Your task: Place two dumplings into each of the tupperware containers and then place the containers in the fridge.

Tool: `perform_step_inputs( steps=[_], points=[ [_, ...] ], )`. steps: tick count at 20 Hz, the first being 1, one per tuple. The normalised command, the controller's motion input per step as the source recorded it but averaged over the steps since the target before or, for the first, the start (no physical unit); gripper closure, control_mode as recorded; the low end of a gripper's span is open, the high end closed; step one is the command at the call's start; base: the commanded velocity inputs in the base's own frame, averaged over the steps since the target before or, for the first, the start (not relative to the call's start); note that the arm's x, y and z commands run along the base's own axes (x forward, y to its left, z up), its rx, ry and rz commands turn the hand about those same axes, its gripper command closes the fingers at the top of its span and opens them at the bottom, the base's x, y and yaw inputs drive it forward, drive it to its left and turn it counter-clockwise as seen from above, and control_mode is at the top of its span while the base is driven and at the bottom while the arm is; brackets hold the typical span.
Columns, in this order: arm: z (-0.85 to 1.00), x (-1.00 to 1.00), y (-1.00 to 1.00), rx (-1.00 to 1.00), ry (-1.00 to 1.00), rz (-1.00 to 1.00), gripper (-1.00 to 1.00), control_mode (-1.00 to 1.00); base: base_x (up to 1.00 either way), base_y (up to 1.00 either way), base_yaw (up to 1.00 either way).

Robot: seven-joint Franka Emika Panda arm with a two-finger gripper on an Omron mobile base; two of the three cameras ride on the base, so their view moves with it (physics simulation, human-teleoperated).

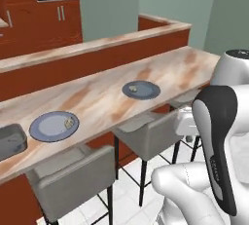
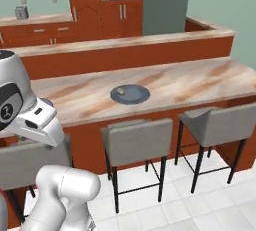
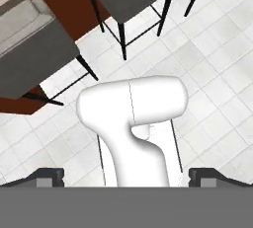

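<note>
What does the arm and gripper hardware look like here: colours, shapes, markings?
The arm has glossy white, rounded links with dark charcoal joint covers; one dark cover carries faint lettering, too small to read. No cables show. In the hand view, the gripper ends in two small, blocky dark fingers.

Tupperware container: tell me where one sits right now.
In the left base view, a tupperware container sits at the far left edge of the counter, just left of the nearer blue-grey plate, which carries a dumpling.
</note>
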Motion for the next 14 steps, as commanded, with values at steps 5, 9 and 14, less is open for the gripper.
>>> perform_step_inputs(
  steps=[5, 9, 14],
  points=[
    [0.0, 0.0, 0.0, 0.0, 0.0, 0.0, -1.0, 1.0, 0.55, -0.73, 0.66],
    [0.0, 0.0, 0.0, 0.0, 0.0, 0.0, -1.0, 1.0, 0.57, -0.86, 0.59],
    [0.0, 0.0, 0.0, 0.0, 0.0, 0.0, -1.0, 1.0, 0.7, -0.95, 0.42]
  ],
)
